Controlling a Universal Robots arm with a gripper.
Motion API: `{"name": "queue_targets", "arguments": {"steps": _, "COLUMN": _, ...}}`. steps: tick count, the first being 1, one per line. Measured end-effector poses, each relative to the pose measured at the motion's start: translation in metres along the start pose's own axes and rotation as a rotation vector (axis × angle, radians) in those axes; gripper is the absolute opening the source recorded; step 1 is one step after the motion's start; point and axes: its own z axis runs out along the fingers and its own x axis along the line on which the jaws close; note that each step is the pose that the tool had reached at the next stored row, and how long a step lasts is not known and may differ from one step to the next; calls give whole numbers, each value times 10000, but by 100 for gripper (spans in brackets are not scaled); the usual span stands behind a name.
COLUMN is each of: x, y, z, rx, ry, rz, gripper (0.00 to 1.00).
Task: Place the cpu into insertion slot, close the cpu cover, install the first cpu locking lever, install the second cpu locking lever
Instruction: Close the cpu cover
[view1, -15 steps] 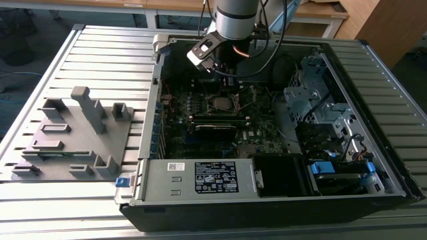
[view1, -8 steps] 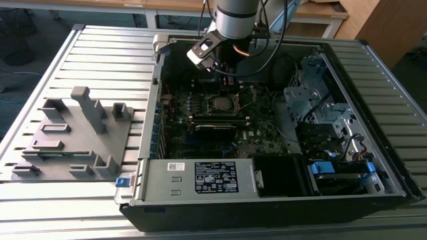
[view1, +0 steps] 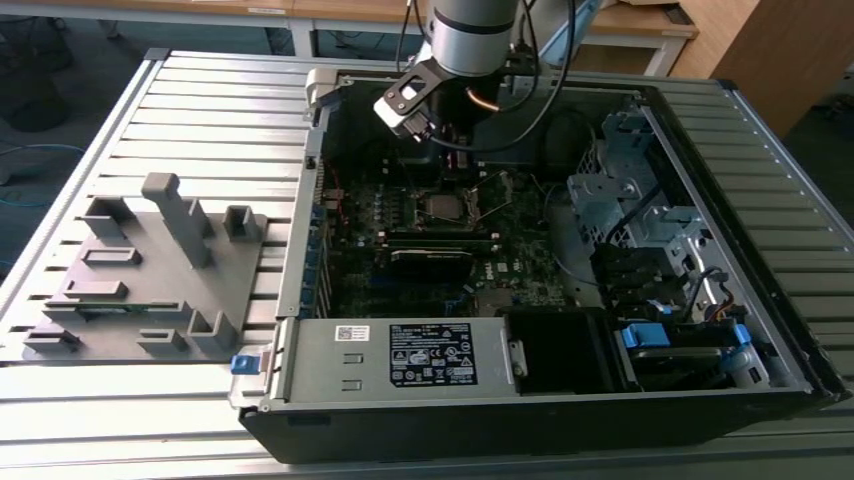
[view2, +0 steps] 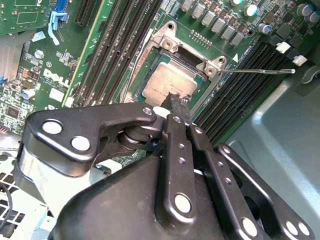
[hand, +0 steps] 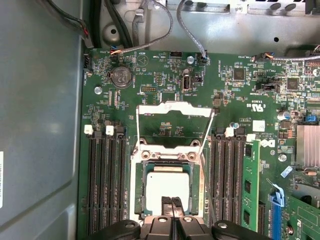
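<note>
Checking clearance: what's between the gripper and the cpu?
Nothing. In both wrist views the gripper hangs right over the cpu's bare metal top, with the cover flipped open.

Slatted metal table (view1: 200, 100) carrying an open computer case (view1: 534, 432) and, beside it, a grey moulded fixture (view1: 134, 290).

I see bright, even light on the table (view1: 200, 110); inside the computer case (view1: 534, 430) it is dim. Just ahead of the gripper (hand: 172, 200), the cpu (hand: 167, 182) glares white.
</note>
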Motion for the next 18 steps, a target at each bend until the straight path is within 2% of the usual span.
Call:
{"name": "queue_targets", "arguments": {"steps": 6, "x": -1, "y": 0, "z": -18, "rx": 1, "ry": -2, "rz": 0, "gripper": 11}}
{"name": "queue_targets", "arguments": {"steps": 14, "x": -2, "y": 0, "z": -83, "rx": 1, "ry": -1, "rz": 0, "gripper": 11}}
{"name": "queue_targets", "arguments": {"steps": 18, "x": -2, "y": 0, "z": -84, "rx": -1, "ry": 1, "rz": 0, "gripper": 11}}
